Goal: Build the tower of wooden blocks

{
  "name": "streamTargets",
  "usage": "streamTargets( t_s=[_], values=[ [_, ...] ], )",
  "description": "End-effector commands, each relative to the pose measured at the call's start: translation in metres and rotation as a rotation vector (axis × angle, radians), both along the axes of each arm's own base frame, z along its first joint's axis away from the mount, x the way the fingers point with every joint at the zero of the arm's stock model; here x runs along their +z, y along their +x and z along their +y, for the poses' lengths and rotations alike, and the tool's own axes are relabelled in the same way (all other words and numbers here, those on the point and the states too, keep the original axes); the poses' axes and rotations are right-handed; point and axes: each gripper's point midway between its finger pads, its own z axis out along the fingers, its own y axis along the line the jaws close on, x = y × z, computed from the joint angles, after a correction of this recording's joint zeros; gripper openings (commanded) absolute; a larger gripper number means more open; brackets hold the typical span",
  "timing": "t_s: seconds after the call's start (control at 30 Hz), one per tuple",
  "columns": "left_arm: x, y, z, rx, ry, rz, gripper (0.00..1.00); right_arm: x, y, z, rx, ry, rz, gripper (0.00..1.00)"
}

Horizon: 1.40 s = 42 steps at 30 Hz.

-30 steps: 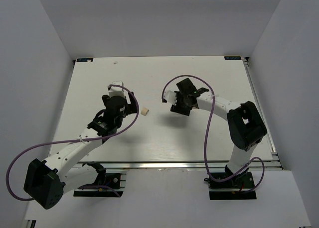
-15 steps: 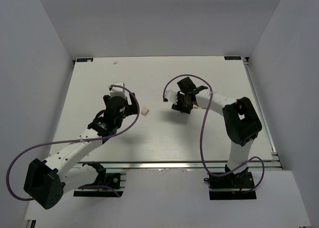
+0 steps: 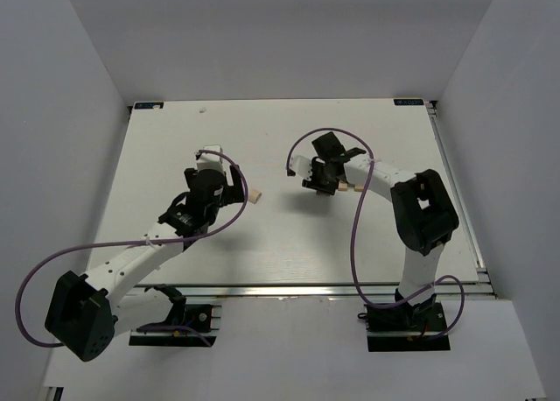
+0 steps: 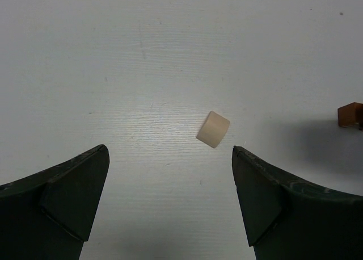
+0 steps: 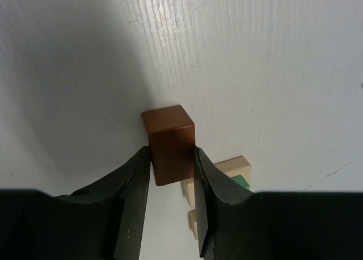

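A pale tan block (image 4: 213,129) lies on the white table just ahead of my left gripper (image 4: 170,158), whose fingers stand wide open on either side below it; from above this block (image 3: 255,195) sits right of the left gripper (image 3: 229,189). My right gripper (image 5: 170,158) is shut on a dark brown block (image 5: 170,147), gripped by its two sides. Behind the right finger lie pale tan blocks (image 5: 235,166) and a mint green block (image 5: 243,182). From above the right gripper (image 3: 322,179) is at the table's middle, with tan pieces (image 3: 352,184) beside it. The brown block (image 4: 350,114) shows at the left wrist view's right edge.
The white table (image 3: 280,138) has a metal rail along its near edge (image 3: 306,289). A small white speck (image 3: 202,109) lies near the far left corner. Purple cables (image 3: 367,217) loop over both arms. Grey walls close in on the left, right and back.
The right gripper's fingers have closed on the dark brown block and the wrist has shifted slightly toward the back. The left gripper has edged right toward the tan block, still open.
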Motion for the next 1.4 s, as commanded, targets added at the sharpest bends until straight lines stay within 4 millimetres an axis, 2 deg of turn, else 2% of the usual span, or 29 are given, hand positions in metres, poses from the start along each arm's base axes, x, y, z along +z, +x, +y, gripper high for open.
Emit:
streamTargets(
  t_s=[0.0, 0.27, 0.7, 0.87, 1.0, 1.3, 1.37],
  values=[
    [0.008, 0.003, -0.003, -0.013, -0.007, -0.020, 0.98, 0.005, 0.011, 0.001, 0.008, 0.001, -0.012, 0.21],
    [0.009, 0.004, -0.003, -0.013, -0.002, -0.021, 0.98, 0.005, 0.021, -0.009, 0.005, -0.019, -0.032, 0.18],
    [0.002, 0.006, -0.006, -0.019, 0.008, 0.000, 0.98, 0.003, 0.039, -0.019, 0.025, -0.053, -0.050, 0.21],
    [0.000, 0.006, -0.006, -0.020, 0.010, 0.005, 0.98, 0.005, 0.038, -0.019, 0.023, -0.038, -0.042, 0.21],
    [-0.001, 0.005, -0.006, -0.020, 0.012, 0.008, 0.98, 0.006, 0.040, -0.019, 0.020, -0.029, -0.046, 0.27],
    [0.000, 0.005, -0.005, -0.015, 0.012, 0.007, 0.98, 0.003, 0.040, -0.023, 0.009, -0.024, -0.023, 0.27],
    [0.000, 0.005, -0.005, -0.019, 0.013, 0.008, 0.98, 0.004, 0.041, -0.022, 0.008, -0.022, -0.026, 0.31]
  ],
)
